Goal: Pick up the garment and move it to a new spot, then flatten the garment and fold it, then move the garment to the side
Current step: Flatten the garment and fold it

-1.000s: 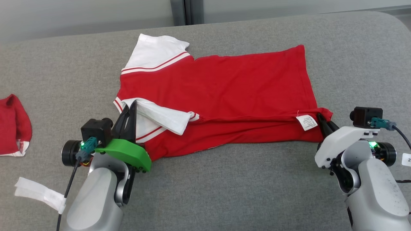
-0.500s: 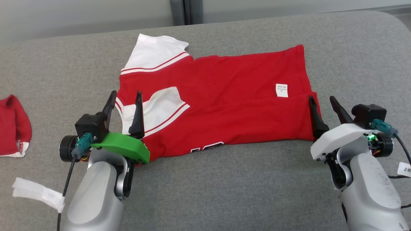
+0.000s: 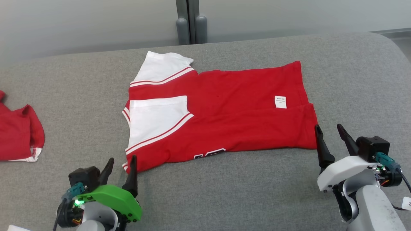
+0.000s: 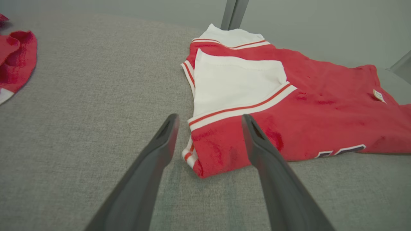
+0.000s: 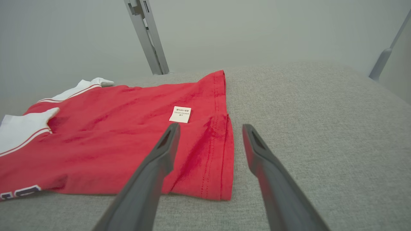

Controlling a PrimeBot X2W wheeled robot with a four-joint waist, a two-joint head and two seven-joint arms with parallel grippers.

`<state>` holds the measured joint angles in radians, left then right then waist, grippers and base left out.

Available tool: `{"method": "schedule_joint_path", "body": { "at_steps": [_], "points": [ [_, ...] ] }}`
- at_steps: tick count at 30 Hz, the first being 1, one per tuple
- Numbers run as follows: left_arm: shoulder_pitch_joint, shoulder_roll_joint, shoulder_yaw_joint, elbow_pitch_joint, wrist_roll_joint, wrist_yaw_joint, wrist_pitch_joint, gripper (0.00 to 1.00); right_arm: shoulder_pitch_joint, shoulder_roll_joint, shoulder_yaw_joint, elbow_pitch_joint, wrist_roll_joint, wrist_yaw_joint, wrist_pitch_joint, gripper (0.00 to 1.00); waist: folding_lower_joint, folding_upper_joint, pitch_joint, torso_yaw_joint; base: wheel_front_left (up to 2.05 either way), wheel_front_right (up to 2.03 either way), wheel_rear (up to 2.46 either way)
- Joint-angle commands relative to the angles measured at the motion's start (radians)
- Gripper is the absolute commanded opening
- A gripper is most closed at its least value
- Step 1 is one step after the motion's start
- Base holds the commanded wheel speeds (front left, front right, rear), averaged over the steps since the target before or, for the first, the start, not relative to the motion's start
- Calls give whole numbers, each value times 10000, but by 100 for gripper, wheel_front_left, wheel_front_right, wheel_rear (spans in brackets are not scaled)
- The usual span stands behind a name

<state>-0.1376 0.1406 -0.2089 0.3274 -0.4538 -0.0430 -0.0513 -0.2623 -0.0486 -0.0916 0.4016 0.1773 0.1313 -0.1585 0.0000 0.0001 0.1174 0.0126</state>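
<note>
the red and white shirt (image 3: 224,122) lies flat in the middle of the gray tabletop (image 3: 240,192), its near side folded over. the left tool (image 3: 122,158) sits by the shirt's near left corner, fingers apart, holding nothing. the right tool (image 3: 328,126) sits by the near right corner, fingers apart too. another red cloth (image 3: 19,138) lies far left.

The setting is presenting as a robotics test room or lab. A wide work surface (image 3: 224,192), covered in plain grey fabric with rounded corners, is serving as the bench. A bare pale wall (image 3: 80,25) is running behind it, broken by a grey metal post (image 3: 189,16). A red-and-white garment (image 3: 224,118) is lying spread at centre, and a second red garment (image 3: 19,134) is lying bunched at the left edge. An exposed cable (image 3: 403,179) carrying a paper tag (image 3: 407,202) is trailing at the lower right.
</note>
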Motion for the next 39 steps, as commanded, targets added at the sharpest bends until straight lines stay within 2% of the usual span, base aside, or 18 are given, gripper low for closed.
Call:
{"method": "schedule_joint_path", "body": {
  "at_steps": [1,5,12,20,22,23,24,33,39],
  "points": [
    [256,8,103,-165,-305,110,363,100,165,-38,-6,-93,-44,-12,33,100,0,-1,-30,40,0,0,0],
    [656,5,234,-663,-811,317,1393,100,328,-38,41,-333,-87,-10,167,100,0,-1,100,39,0,0,0],
    [327,-162,495,-703,-1443,370,1750,100,79,-37,146,-559,-144,-10,356,100,0,-1,537,-134,0,0,0],
    [-294,-210,642,277,-1721,444,1916,100,-335,-35,167,-562,-311,-10,519,100,0,-1,1040,-375,0,0,0],
    [-408,-261,641,488,-1854,361,1914,45,-424,-36,135,-481,-370,-10,570,100,0,-1,1110,-389,0,0,0],
    [-446,-293,631,585,-1889,332,1902,27,-468,-36,117,-417,-386,-12,617,100,0,-1,1139,-389,0,0,0],
    [-485,-306,603,646,-1908,301,1908,0,-505,-36,107,-365,-388,-10,652,100,0,-1,1159,-384,0,0,0],
    [-875,-341,530,409,-1756,76,1223,0,-812,-33,-197,611,-472,-10,1330,100,0,-1,1186,-149,0,0,0],
    [-988,-242,535,-82,-1651,29,812,0,-1046,-38,143,1403,-298,-12,1716,100,0,-1,1189,-11,0,0,0]
  ]
}}
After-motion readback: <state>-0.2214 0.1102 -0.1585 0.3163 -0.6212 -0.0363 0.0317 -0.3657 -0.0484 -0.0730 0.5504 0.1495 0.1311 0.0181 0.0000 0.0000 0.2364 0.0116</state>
